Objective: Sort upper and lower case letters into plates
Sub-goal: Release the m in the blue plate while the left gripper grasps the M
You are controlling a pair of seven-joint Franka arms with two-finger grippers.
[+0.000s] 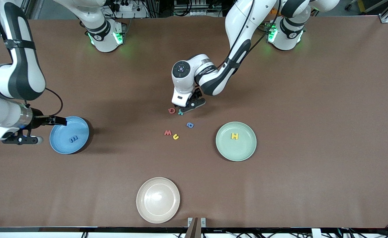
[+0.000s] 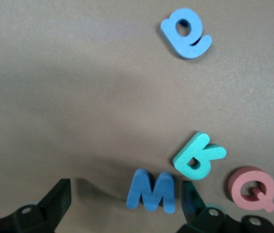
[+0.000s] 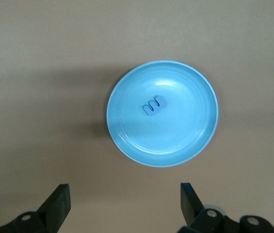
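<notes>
Front view: left gripper (image 1: 184, 110) low over the red Q (image 1: 171, 110) and teal letter (image 1: 180, 112); blue letter (image 1: 189, 125), red M (image 1: 168, 133) and yellow U (image 1: 175, 137) lie nearer the camera. Green plate (image 1: 236, 141) holds a yellow H (image 1: 235, 136); a cream plate (image 1: 158, 199) lies nearest.

Left wrist view: jaws spread around the blue M (image 2: 151, 191).

Right wrist view: right gripper (image 3: 125, 201), jaws spread, over bare tabletop (image 3: 40, 73) beside the blue plate (image 3: 176, 145), which holds a small blue letter (image 3: 153, 105).

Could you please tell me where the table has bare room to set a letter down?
Bare table lies between the blue plate and the red M, and between the cream plate and the green plate. It is crowded under the left end effector, around the red Q.
</notes>
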